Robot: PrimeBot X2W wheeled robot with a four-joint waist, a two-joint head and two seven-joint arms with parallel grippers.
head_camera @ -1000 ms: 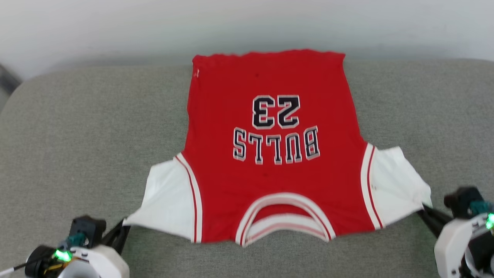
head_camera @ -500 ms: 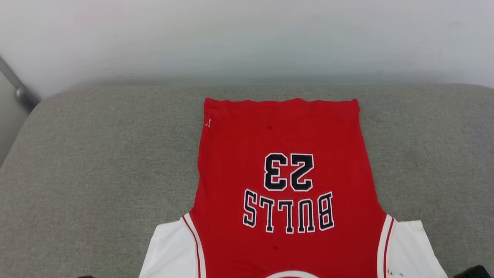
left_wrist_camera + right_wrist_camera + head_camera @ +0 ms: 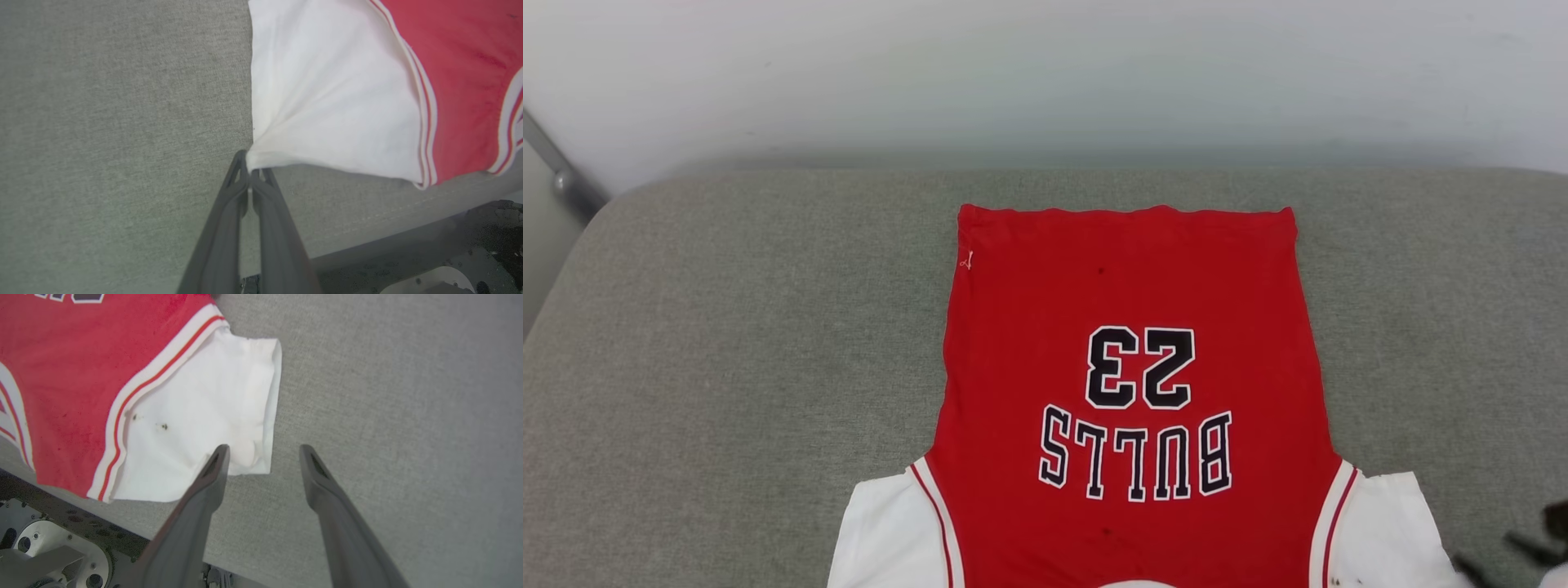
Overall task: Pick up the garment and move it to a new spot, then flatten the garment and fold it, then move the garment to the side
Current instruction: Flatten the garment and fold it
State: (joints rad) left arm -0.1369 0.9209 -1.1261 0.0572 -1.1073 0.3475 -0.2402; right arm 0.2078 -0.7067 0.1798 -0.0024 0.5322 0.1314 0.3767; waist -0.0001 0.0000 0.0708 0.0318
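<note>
Left side first: your left tool (image 3: 251, 165) is pinched tight on the outer corner of the white left sleeve (image 3: 327, 94). The cloth fans into creases from the pinch, so the tool has only a small bite.

The jersey (image 3: 1127, 327) lies front-up and mostly flat on the grey fabric cushion (image 3: 727, 367). Its hem is at the far side and its collar end is nearest you.

Handling, as a judgement:
- It looks thin, soft and light, with no stiffness.
- It will likely droop and bunch wherever it is unsupported.
- It should drag easily over the cushion weave.
- Best holds are probably the sleeve corners or shoulder seams, two points at once, to keep it spread.
- For folding, the hem corners look like the better hold.
- Pull gently, because a small bite could slip out.

Writing, left to right:
- A tiny white mark (image 3: 965, 261) sits near the left hem corner, too small to read.
- The dark, white-outlined lettering (image 3: 1135, 453) reads "BULLS".
- The number (image 3: 1141, 367) reads "23".
- Both are upside down from the head view.
- Red-and-white stripe trim runs along the sleeve seams.

Right side: the right sleeve (image 3: 196, 416) lies flat with a few dark specks (image 3: 163, 426) on it. Your right tool (image 3: 264, 448) has its fingers spread wide and grips nothing. One finger is over the sleeve corner and the other over bare cushion. You can't tell from here whether the first one touches the cloth.
</note>
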